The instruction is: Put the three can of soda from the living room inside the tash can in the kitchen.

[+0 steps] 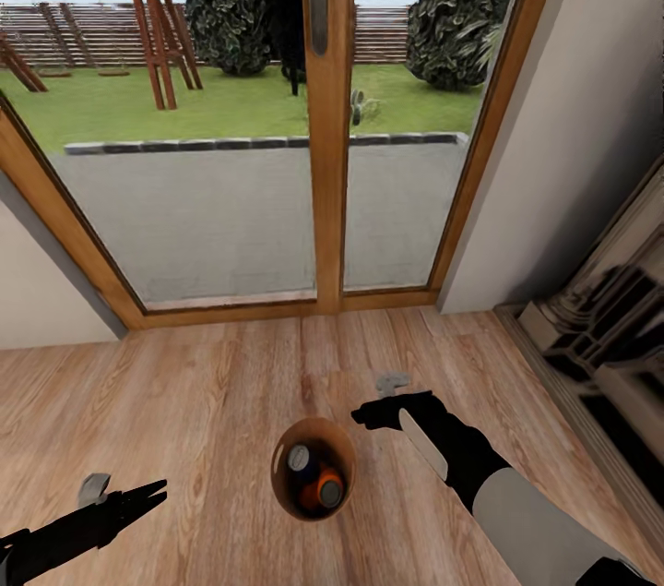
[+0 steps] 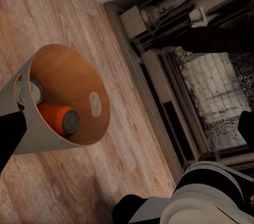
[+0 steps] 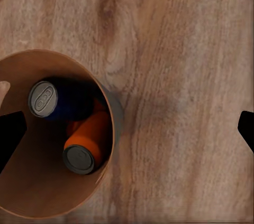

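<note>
Copper-lined tash can [image 3: 50, 192] holds cans | right claw [image 3: 127, 129] spread wide, empty

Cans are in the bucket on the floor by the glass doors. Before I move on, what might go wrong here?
1. The small grey bucket with copper-brown inside is on the wood floor between the arms; driving forward may knock it over.
2. Only the blue can and one orange can are clearly identifiable; a third may be hidden, so check.
3. The open right pincer hovers beside the rim; a careless reach might tip it.
</note>
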You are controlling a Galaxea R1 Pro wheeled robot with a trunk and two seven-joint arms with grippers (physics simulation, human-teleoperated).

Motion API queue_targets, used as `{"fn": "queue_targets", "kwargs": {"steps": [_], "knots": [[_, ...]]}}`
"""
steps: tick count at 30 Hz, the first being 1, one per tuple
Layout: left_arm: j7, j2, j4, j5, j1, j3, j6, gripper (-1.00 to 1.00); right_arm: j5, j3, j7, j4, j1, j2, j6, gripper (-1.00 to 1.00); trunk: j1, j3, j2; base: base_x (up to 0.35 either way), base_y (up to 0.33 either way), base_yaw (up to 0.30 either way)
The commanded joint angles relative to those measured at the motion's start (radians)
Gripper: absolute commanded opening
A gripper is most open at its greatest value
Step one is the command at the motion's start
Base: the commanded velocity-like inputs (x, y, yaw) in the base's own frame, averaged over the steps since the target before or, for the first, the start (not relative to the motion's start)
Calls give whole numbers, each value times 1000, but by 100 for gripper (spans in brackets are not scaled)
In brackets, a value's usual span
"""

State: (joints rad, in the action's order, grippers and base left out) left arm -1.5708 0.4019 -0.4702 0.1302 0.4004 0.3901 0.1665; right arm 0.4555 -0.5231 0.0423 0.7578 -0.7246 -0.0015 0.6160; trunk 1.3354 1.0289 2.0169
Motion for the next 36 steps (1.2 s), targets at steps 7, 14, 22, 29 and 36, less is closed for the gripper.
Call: {"fn": "queue_targets", "kwargs": {"steps": [7, 14, 22, 29, 36], "knots": [[0, 0, 0, 0, 0, 0, 0, 100, 0, 0, -1, -60, 0, 0, -50, 100, -15, -24, -28, 0, 0, 0], [0, 0, 0, 0, 0, -2, 1, 100, 0, 0, -1, -119, 1, 0, -76, 100, -42, -58, -77, 0, 0, 0], [0, 0, 1, 0, 0, -2, 1, 100, 0, 1, -1, -139, 1, -1, -77, 100, -73, -96, -133, 0, 0, 0], [0, -1, 1, -1, 0, -3, 1, 100, 0, 2, -1, -189, 2, -3, -79, 100, -100, -129, -182, 0, 0, 0], [0, -1, 2, -2, 0, -2, 1, 100, -1, 2, -1, -311, 2, -4, -172, 100, -126, -163, -231, 0, 0, 0]]}}
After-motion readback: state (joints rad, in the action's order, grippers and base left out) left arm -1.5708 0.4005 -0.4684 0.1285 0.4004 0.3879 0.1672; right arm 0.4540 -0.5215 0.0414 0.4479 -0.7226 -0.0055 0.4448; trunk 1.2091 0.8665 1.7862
